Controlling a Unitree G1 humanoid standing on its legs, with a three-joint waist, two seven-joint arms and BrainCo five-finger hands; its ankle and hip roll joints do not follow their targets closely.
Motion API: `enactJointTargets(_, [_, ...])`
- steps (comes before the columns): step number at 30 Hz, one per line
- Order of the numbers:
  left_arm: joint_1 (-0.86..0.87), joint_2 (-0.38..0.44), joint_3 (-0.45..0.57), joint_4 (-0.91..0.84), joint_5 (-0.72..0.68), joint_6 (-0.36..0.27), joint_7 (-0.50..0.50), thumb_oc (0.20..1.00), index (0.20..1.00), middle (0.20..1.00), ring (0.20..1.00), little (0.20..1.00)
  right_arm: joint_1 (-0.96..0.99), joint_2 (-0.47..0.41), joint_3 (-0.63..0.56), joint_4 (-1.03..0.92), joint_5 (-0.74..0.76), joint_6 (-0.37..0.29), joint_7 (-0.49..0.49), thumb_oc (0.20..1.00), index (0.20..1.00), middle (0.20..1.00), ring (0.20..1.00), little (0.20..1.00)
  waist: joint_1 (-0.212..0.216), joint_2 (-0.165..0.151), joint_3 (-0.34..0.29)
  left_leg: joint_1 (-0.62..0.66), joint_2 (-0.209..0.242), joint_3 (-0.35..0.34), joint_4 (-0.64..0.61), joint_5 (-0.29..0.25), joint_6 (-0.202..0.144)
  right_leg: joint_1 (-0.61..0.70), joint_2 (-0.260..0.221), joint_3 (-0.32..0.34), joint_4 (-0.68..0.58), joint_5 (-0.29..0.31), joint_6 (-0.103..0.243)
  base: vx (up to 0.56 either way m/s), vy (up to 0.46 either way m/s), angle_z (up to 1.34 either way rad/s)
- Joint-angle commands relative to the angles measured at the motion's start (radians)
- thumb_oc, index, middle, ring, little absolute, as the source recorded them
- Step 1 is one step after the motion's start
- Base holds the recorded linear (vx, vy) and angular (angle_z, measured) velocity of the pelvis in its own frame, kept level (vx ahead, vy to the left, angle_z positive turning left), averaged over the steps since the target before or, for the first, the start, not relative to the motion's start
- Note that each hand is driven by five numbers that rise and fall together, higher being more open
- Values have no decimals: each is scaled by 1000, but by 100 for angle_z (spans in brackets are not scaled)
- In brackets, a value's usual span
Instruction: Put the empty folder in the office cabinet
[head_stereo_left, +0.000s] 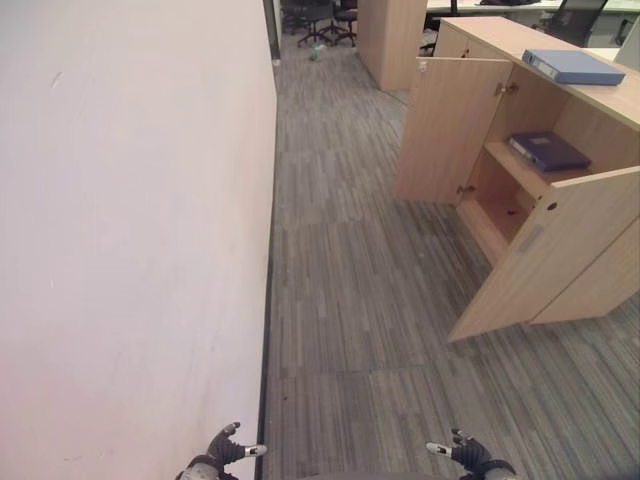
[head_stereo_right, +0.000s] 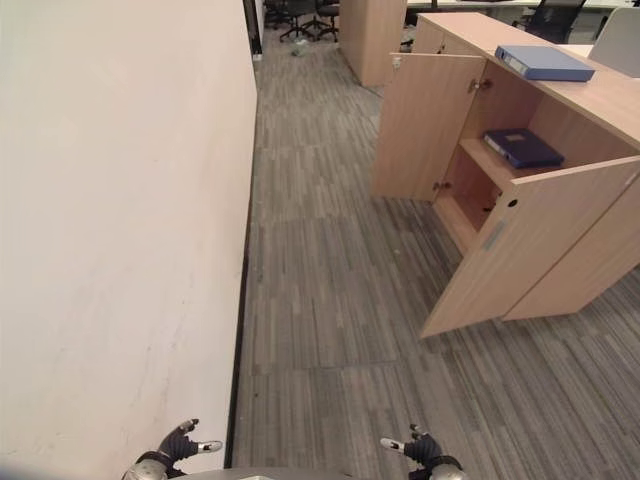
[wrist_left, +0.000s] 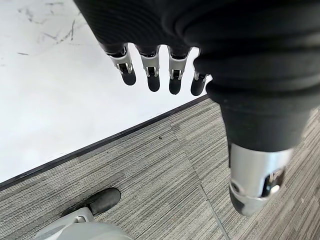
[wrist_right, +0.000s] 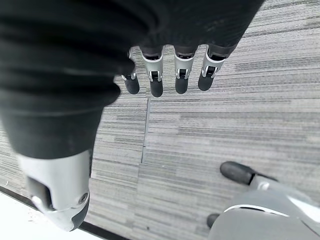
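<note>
A wooden office cabinet (head_stereo_left: 560, 250) stands at the right with both doors swung open. On its top lies a light blue folder (head_stereo_left: 573, 66). A darker blue folder (head_stereo_left: 548, 151) lies on the inner shelf. My left hand (head_stereo_left: 222, 450) hangs low at the bottom edge by the wall, fingers relaxed and holding nothing. My right hand (head_stereo_left: 468, 453) hangs at the bottom right, also open and empty. In the wrist views the fingers (wrist_left: 151, 75) of the left and the fingers (wrist_right: 156, 82) of the right point down at the carpet.
A long white wall (head_stereo_left: 130, 230) runs along the left. Grey striped carpet (head_stereo_left: 350, 300) lies between the wall and the cabinet. The near cabinet door (head_stereo_left: 550, 250) juts out into the floor. Another wooden unit (head_stereo_left: 390, 40) and office chairs (head_stereo_left: 320, 15) stand far back.
</note>
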Motion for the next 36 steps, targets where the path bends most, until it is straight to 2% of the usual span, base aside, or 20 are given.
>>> enactJointTargets(1, [-81, 9, -12, 32, -25, -27, 9, 1000, 1000, 1000, 1000, 1000, -36, -7, 21, 6, 46, -20, -9, 1000, 1000, 1000, 1000, 1000, -4, -26, 21, 3, 105, -13, 6, -48, -86, 18, -79, 13, 18, -51, 99, -47, -50, 1])
enactJointTargets(2, [-83, 11, -9, 31, -30, -27, 8, 1000, 1000, 1000, 1000, 1000, -37, -8, 18, 4, 49, -19, -8, 1000, 1000, 1000, 1000, 1000, -5, -25, 23, -6, 107, -15, 6, -33, -87, 7, -75, 15, 23, -45, 95, -6, -39, 2])
enactJointTargets(3, [-82, 11, -9, 31, -30, -27, 8, 1000, 1000, 1000, 1000, 1000, -36, -8, 19, 4, 49, -19, -8, 1000, 1000, 1000, 1000, 1000, -6, -25, 23, 1, 108, -15, 6, -45, -87, 15, -74, 15, 21, -55, 96, -6, -45, 2])
enactJointTargets(10, [-92, 17, -8, 31, -37, -27, 9, 1000, 1000, 1000, 1000, 1000, -36, -19, 14, 7, 53, -15, -3, 1000, 1000, 1000, 1000, 1000, -12, -18, 43, -18, 129, -24, 29, -40, -95, -12, -55, 28, 58, -77, 74, -5, -85, 4])
enactJointTargets(13, [-97, 21, -8, 27, -43, -26, 8, 1000, 1000, 1000, 1000, 1000, -37, -23, 13, 12, 52, -13, -2, 1000, 1000, 1000, 1000, 1000, -15, -17, 56, -45, 141, -24, 82, -50, -101, -32, -45, 38, 94, -93, 58, -17, -95, 1])
enactJointTargets(15, [-102, 24, -5, 27, -45, -26, 6, 1000, 1000, 1000, 1000, 1000, -37, -27, 13, 12, 50, -13, 0, 1000, 1000, 1000, 1000, 1000, -16, -19, 71, -78, 147, -18, 153, -59, -112, -43, -38, 43, 117, -103, 47, -40, -122, 3])
enactJointTargets(16, [-107, 26, -8, 24, -45, -28, 4, 1000, 1000, 1000, 1000, 1000, -34, -32, 11, 11, 47, -14, 1, 1000, 1000, 1000, 1000, 1000, -13, -24, 93, -128, 150, -11, 246, -45, -128, -38, -33, 46, 122, -109, 34, -44, -110, 2])
enactJointTargets(17, [-107, 26, -8, 24, -45, -28, 4, 1000, 1000, 1000, 1000, 1000, -34, -32, 11, 11, 47, -14, 1, 1000, 1000, 1000, 1000, 1000, -14, -23, 93, -132, 150, -12, 251, -47, -129, -39, -32, 44, 122, -109, 34, -29, -109, 5])
enactJointTargets(21, [-116, 22, 0, 15, -71, -26, 7, 1000, 1000, 1000, 1000, 1000, -42, -45, -3, 24, 53, -10, -6, 1000, 1000, 1000, 1000, 1000, -7, -35, 122, -256, 148, -45, 447, 53, -132, -25, -28, 52, 128, -115, 10, 53, -77, 4])
enactJointTargets(22, [-118, 18, -3, 12, -77, -27, 8, 1000, 1000, 1000, 1000, 1000, -38, -50, -15, 35, 66, -6, -8, 1000, 1000, 1000, 1000, 1000, -9, -33, 121, -303, 162, -28, 442, 80, -125, -15, -30, 52, 127, -127, 7, 109, -10, -11])
enactJointTargets(23, [-118, 18, -3, 12, -77, -27, 8, 1000, 1000, 1000, 1000, 1000, -38, -50, -15, 35, 66, -6, -8, 1000, 1000, 1000, 1000, 1000, -9, -33, 121, -303, 162, -28, 442, 80, -125, -15, -30, 52, 127, -127, 7, 247, 19, -2])
enactJointTargets(25, [-115, 18, -8, 16, -72, -26, 8, 1000, 1000, 1000, 1000, 1000, -33, -57, -20, 46, 67, -2, -6, 1000, 1000, 1000, 1000, 1000, 11, -33, 116, -350, 144, -19, 341, 65, -114, 11, -28, 68, 123, -154, 9, 264, 27, 12])
enactJointTargets(26, [-114, 17, -8, 16, -73, -26, 10, 1000, 1000, 1000, 1000, 1000, -34, -59, -20, 48, 68, -1, -8, 1000, 1000, 1000, 1000, 1000, 22, -28, 114, -372, 138, -30, 296, 88, -116, 23, -20, 80, 122, -167, 9, 160, 16, 4])
enactJointTargets(27, [-114, 17, -8, 16, -73, -26, 10, 1000, 1000, 1000, 1000, 1000, -33, -58, -20, 48, 68, -1, -8, 1000, 1000, 1000, 1000, 1000, 21, -31, 115, -368, 134, -29, 293, 88, -116, 26, -23, 79, 123, -171, 10, 266, 11, 0])
enactJointTargets(28, [-114, 14, -5, 14, -81, -27, 14, 1000, 1000, 1000, 1000, 1000, -38, -57, -21, 48, 74, -2, -14, 1000, 1000, 1000, 1000, 1000, 42, -24, 118, -422, 131, -43, 214, 128, -118, 54, -7, 107, 125, -198, 7, 276, 2, -4])
enactJointTargets(32, [-105, 17, 9, 15, -89, -26, 17, 1000, 1000, 1000, 1000, 1000, -41, -55, -17, 56, 74, 0, -20, 1000, 1000, 1000, 1000, 1000, 71, -26, 121, -470, 116, -45, 112, 152, -112, 107, 5, 160, 132, -238, 2, 237, 1, -10])
enactJointTargets(34, [-90, 18, 20, 20, -91, -27, 18, 1000, 1000, 1000, 1000, 1000, -48, -53, -8, 64, 61, 4, -20, 1000, 1000, 1000, 1000, 1000, 102, -29, 113, -511, 114, -87, 70, 171, -113, 154, 9, 223, 129, -265, 2, 364, 49, -56])
enactJointTargets(35, [-89, 18, 20, 20, -91, -27, 18, 1000, 1000, 1000, 1000, 1000, -47, -52, -8, 64, 61, 4, -20, 1000, 1000, 1000, 1000, 1000, 102, -32, 113, -508, 111, -85, 68, 171, -113, 155, 6, 224, 130, -268, 2, 406, 103, -71])
enactJointTargets(36, [-77, 17, 31, 27, -98, -26, 18, 1000, 1000, 1000, 1000, 1000, -51, -49, -4, 67, 56, 5, -21, 1000, 1000, 1000, 1000, 1000, 134, -26, 104, -539, 118, -141, 70, 191, -119, 182, 13, 280, 126, -272, 3, 206, 65, -89])
